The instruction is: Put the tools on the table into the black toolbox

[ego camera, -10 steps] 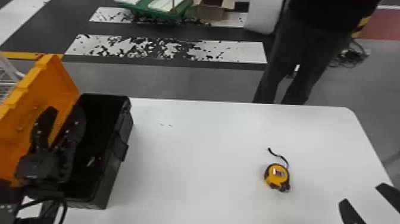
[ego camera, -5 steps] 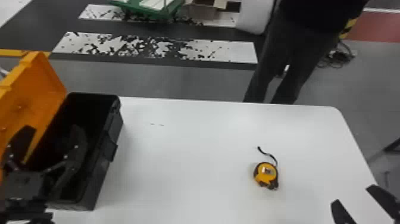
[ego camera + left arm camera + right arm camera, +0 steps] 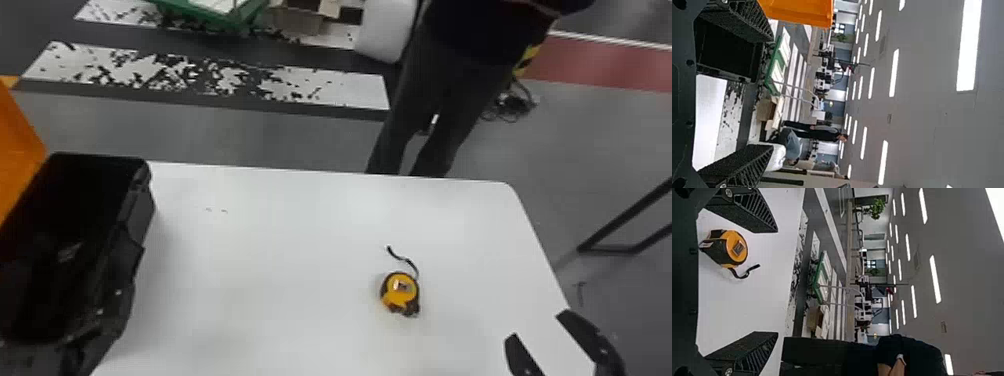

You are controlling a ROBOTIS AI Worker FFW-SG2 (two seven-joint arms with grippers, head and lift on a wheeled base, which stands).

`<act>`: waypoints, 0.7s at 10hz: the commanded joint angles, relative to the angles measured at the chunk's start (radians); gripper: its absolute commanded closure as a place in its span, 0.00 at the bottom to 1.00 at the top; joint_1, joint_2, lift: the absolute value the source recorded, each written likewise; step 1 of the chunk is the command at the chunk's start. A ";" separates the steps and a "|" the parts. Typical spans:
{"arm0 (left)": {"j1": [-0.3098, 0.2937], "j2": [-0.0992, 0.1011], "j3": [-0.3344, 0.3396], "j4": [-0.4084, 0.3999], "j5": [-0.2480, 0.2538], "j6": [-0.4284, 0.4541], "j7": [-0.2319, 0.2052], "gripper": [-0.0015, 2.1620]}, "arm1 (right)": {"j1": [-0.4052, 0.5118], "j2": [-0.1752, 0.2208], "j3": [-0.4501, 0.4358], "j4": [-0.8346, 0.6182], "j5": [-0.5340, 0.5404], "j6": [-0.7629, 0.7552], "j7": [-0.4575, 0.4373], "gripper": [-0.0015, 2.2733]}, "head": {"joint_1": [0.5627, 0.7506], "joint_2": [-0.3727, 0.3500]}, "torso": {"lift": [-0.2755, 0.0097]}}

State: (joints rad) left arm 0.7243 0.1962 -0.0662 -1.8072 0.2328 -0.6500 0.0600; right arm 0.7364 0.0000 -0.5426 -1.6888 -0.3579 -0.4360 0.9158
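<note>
A yellow-and-black tape measure (image 3: 734, 248), its dark strap (image 3: 746, 272) trailing in a curve, rests on a white counter (image 3: 746, 309), framed between the spread jaws of the right gripper (image 3: 539, 326) and appearing nearer one of them. Beyond the counter's edge, a green-framed cart (image 3: 817, 284) with a metal handle stands near an open cardboard box (image 3: 814, 319) on a striped floor, with a leafy plant (image 3: 877, 208) farther back and rows of ceiling lights (image 3: 935, 279) glowing overhead.

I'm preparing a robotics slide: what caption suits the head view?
A tape measure lies on the table between an open black toolbox and the open right gripper.
</note>
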 commanded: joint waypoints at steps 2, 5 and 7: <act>0.018 0.011 -0.095 0.065 -0.062 -0.093 0.049 0.01 | -0.002 0.001 0.000 0.015 -0.004 0.000 0.000 0.03 | 0.70 0.21 | 0.83; 0.020 0.025 -0.182 0.152 -0.110 -0.243 0.106 0.01 | -0.002 0.001 -0.007 0.017 -0.004 0.006 0.000 0.03 | 0.70 0.05 | 0.83; 0.020 0.031 -0.207 0.166 -0.125 -0.250 0.116 0.01 | -0.011 0.001 -0.010 0.018 0.010 0.040 -0.002 0.03 | 0.70 0.03 | 0.83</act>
State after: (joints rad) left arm 0.7440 0.2260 -0.2660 -1.6461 0.1095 -0.8965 0.1768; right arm 0.7294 0.0000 -0.5516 -1.6712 -0.3540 -0.4107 0.9150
